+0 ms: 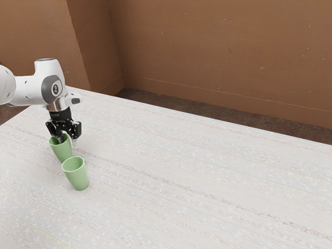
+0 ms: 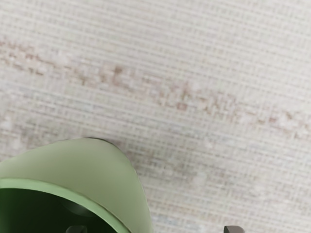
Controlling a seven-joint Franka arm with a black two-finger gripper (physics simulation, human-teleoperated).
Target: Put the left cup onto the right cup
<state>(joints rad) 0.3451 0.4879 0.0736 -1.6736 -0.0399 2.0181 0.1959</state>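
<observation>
Two light green cups stand close together on the pale table (image 1: pixel 207 171) at the exterior view's left. My black gripper (image 1: pixel 63 137) is down at the rim of the farther cup (image 1: pixel 62 149), which rests on the table. The nearer cup (image 1: pixel 75 173) stands apart from the hand, just in front. In the wrist view the farther cup's wall (image 2: pixel 107 179) lies under the hand. One fingertip (image 2: pixel 77 228) sits inside the cup and the other fingertip (image 2: pixel 233 228) is well outside it. The gripper (image 2: pixel 155 229) is open, straddling the cup's wall.
Brown walls (image 1: pixel 218 46) rise behind the table, with a dark floor strip (image 1: pixel 233 111) along its far edge. The table runs wide toward the exterior view's right and front.
</observation>
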